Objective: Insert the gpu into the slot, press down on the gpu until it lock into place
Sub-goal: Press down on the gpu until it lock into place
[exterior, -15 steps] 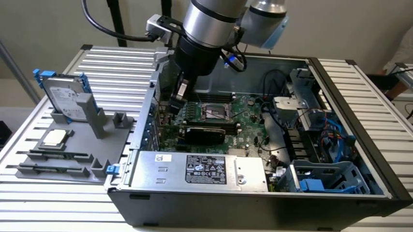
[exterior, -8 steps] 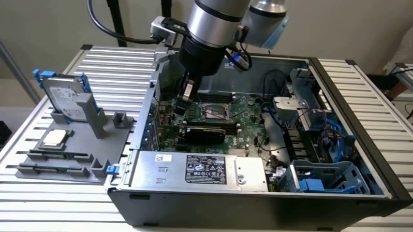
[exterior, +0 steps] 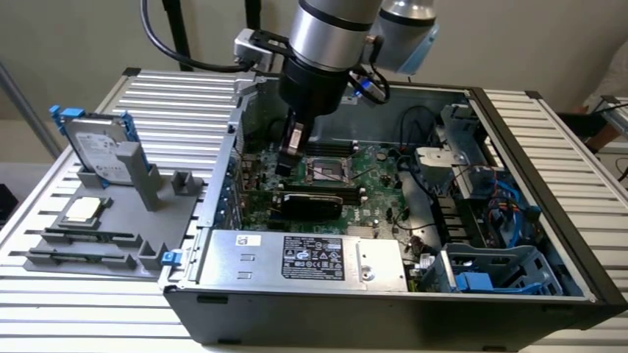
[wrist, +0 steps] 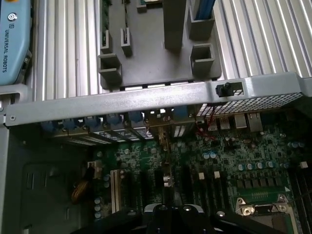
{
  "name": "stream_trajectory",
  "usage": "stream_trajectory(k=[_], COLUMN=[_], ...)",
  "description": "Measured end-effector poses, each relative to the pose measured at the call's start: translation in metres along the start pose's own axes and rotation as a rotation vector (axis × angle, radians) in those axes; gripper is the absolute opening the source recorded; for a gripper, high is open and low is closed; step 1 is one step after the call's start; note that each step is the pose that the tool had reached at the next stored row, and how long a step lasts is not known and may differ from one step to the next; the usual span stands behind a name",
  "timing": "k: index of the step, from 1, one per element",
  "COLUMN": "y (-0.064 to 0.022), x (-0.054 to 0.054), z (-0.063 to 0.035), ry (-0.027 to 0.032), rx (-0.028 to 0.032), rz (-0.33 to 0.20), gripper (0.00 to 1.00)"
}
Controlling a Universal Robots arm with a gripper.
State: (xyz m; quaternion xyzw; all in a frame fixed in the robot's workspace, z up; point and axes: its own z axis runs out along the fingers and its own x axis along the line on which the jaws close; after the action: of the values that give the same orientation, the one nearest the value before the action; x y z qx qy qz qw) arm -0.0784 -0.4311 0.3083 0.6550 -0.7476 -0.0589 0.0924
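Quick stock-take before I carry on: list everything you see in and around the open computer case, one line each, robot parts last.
computer case: one, dark grey, open on the slatted table
motherboard: one, green, on the case floor
gpu: one, black, standing on the motherboard near the case's rear wall
power supply: one, silver with a label, at the case's near edge
drive cage: one, blue-grey, at the exterior view's right
parts holder: one, grey, on the table at the exterior view's left
hard drive: one, silver with blue rails, upright in the parts holder
processor chip: one, silver, lying on the parts holder
gripper: one, black, fingers shut, above the gpu
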Motion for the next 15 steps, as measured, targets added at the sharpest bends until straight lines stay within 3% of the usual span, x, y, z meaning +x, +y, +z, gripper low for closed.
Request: stream_trajectory(k=[4,8,12,15], y=[-0.0026,-0.0057,-0.0092,-0.0128], x=[0.000,0.000,0.000,-0.001], z=[-0.0011,-0.0027,-0.0043,-0.0054], ry=[-0.0025,-0.0053,-0.0074,-0.0085], rx=[0.0218,0.0376,0.0509,0.0542], rz=[-0.014,-0.029,-0.042,-0.050], gripper=[0.11,0.11,0.11,0.11])
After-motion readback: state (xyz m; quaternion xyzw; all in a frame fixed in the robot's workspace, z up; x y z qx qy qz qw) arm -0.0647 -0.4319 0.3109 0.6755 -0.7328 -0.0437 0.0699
